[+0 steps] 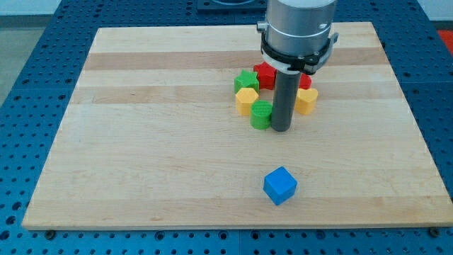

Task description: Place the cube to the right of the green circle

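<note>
A blue cube lies alone near the view's bottom, right of centre. A green circle block stands above it, at the lower edge of a cluster. My tip rests on the board right beside the green circle, touching or almost touching its right side. The blue cube is well below my tip, apart from it.
The cluster holds a green star, a red block, a yellow hexagon, a yellow block and a red block partly hidden behind the rod. The wooden board lies on a blue perforated table.
</note>
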`<state>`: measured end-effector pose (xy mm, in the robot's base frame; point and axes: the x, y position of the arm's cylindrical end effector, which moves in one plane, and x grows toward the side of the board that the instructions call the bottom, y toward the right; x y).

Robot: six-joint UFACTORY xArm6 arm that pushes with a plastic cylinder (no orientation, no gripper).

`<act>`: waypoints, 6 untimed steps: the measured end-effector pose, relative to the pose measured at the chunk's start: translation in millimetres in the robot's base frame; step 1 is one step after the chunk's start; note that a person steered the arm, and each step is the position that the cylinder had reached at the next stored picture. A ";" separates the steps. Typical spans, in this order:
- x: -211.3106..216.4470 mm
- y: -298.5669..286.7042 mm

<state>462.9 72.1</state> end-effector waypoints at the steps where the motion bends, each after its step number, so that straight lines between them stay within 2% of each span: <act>1: 19.3 -1.0; 3: 42.6 -67.1; 4: 75.2 -85.5; 6: 111.1 -78.5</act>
<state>574.0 -6.4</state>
